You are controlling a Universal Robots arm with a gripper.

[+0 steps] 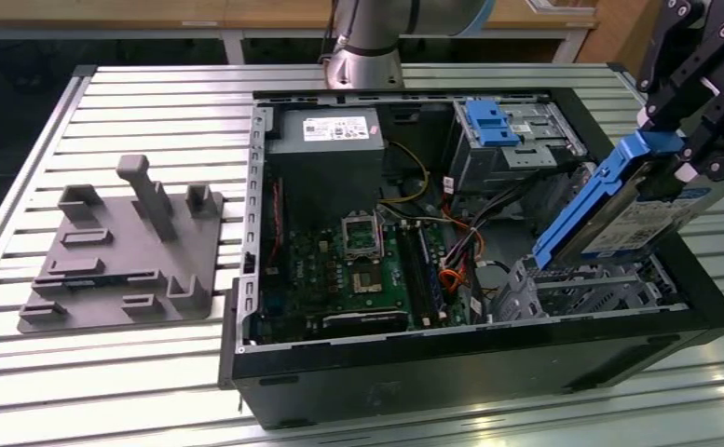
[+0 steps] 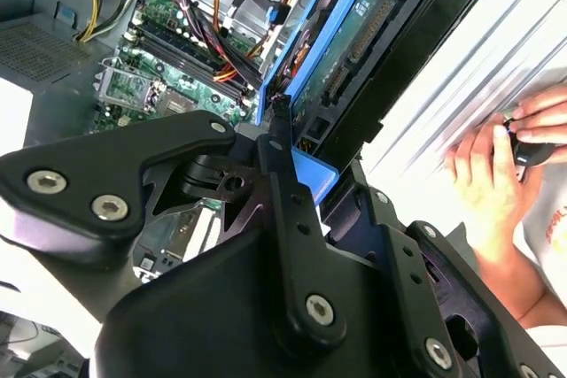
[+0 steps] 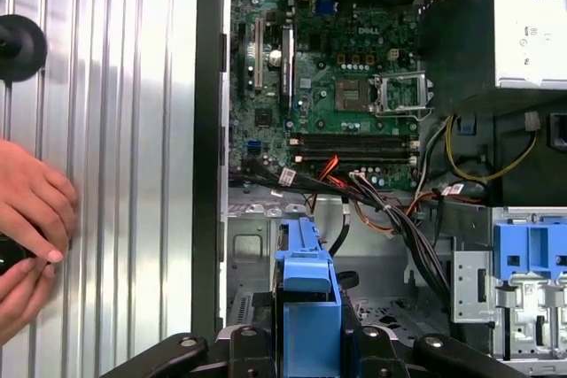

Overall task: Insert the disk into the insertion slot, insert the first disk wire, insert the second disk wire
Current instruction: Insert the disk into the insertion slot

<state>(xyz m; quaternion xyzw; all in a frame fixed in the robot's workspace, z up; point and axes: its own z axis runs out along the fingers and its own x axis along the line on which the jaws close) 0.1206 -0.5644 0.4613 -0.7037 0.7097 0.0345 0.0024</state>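
**Disk poised at the bay, nothing seated yet**

Standing by the counter (image 1: 150, 98), I would call this the first step, only part done. The pincer (image 1: 670, 154) is clenched on the blue handle end of the disk (image 1: 629, 219) and holds it tilted over the open computer case (image 1: 461, 349), on the exterior view's right. The raised end sits high in the pincer. The low end points down into the near right corner of the case, at the mouth of the insertion slot (image 1: 592, 289). I cannot tell whether that low edge already touches the slot's sheet metal, but most of the disk plainly stands up out of it, so it is not pushed home.

Neither wire looks to be connected. A bundle of orange and black cables (image 1: 455, 247) lies loose between the motherboard (image 1: 362, 265) and the slot, and I see nothing plugged into the disk. Which of those strands are the two disk wires I cannot say.

So, by my reckoning, the disk has to go flat and fully in, and both wires remain.

In the first wrist view a person's two hands hold a small black object just outside the case wall, well apart from the disk.
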